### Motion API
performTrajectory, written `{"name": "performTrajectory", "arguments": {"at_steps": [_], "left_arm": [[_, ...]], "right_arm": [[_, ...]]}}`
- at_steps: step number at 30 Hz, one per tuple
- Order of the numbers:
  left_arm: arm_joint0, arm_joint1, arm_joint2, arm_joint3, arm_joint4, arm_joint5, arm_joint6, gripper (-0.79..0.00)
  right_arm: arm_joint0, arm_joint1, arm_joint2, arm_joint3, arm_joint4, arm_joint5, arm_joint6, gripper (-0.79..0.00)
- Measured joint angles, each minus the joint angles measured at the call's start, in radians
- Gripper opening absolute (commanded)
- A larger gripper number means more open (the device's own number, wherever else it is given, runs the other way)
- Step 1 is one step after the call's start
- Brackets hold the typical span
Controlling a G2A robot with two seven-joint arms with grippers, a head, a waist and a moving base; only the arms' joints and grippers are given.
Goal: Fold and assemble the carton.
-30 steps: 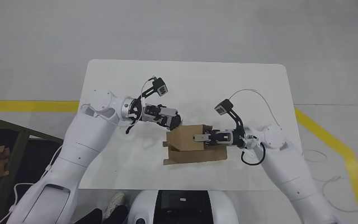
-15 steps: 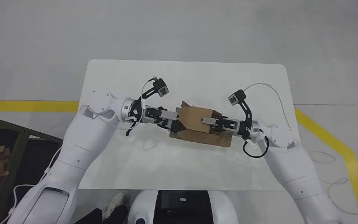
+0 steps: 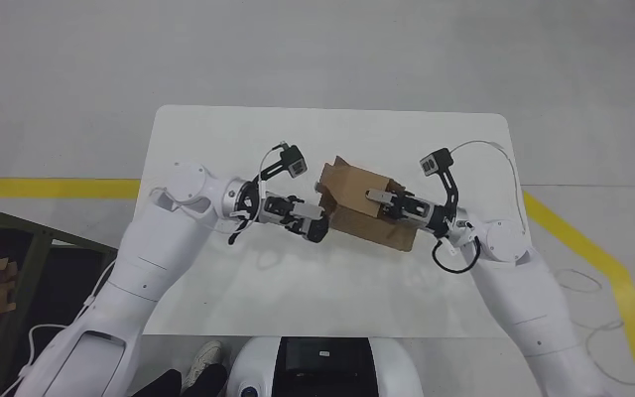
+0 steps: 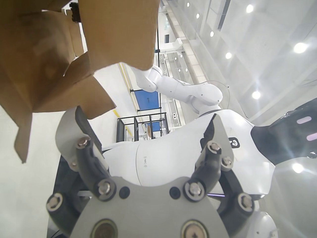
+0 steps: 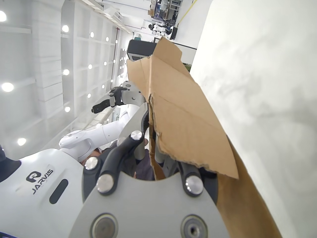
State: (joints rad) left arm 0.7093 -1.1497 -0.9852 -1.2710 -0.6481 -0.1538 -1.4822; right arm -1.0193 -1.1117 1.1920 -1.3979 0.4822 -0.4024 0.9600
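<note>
My right gripper [image 3: 380, 198] was clamped on a panel edge of the carton [image 3: 347, 189], with the cardboard pinched between its fingers [image 5: 143, 121]. My left gripper [image 4: 146, 116] stood spread wide with nothing in it, just beside the carton's left end. One of its tips was close under a loose flap [image 4: 91, 95], and I could not tell whether they touched. The carton sat tilted between both arms over the middle of the white table [image 3: 198, 149].
</note>
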Motion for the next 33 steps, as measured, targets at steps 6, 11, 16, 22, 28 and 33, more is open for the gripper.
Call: {"name": "performTrajectory", "arguments": {"at_steps": [6, 11, 16, 22, 28, 33], "left_arm": [[-0.01, -0.005, 0.014, 0.007, -0.009, 0.012, -0.008, 0.0], [-0.017, -0.01, 0.023, 0.015, -0.022, 0.014, -0.012, 0.0], [-0.023, -0.014, 0.026, 0.029, -0.028, 0.009, -0.011, 0.0], [-0.025, -0.015, 0.023, 0.041, -0.031, 0.005, -0.011, 0.0], [-0.024, -0.015, 0.018, 0.04, -0.029, 0.004, -0.012, 0.0], [-0.022, -0.014, 0.015, 0.036, -0.028, 0.006, -0.015, 0.0]], "right_arm": [[-0.016, -0.002, 0.002, -0.037, -0.03, -0.012, -0.058, -0.785], [-0.031, -0.005, -0.006, -0.069, -0.047, -0.009, -0.087, -0.785], [-0.042, -0.008, -0.02, -0.09, -0.05, -0.004, -0.096, -0.785], [-0.046, -0.012, -0.036, -0.098, -0.044, -0.007, -0.082, -0.785], [-0.044, -0.016, -0.046, -0.092, -0.045, -0.003, -0.075, -0.785], [-0.042, -0.018, -0.049, -0.09, -0.045, -0.001, -0.07, -0.785]]}}
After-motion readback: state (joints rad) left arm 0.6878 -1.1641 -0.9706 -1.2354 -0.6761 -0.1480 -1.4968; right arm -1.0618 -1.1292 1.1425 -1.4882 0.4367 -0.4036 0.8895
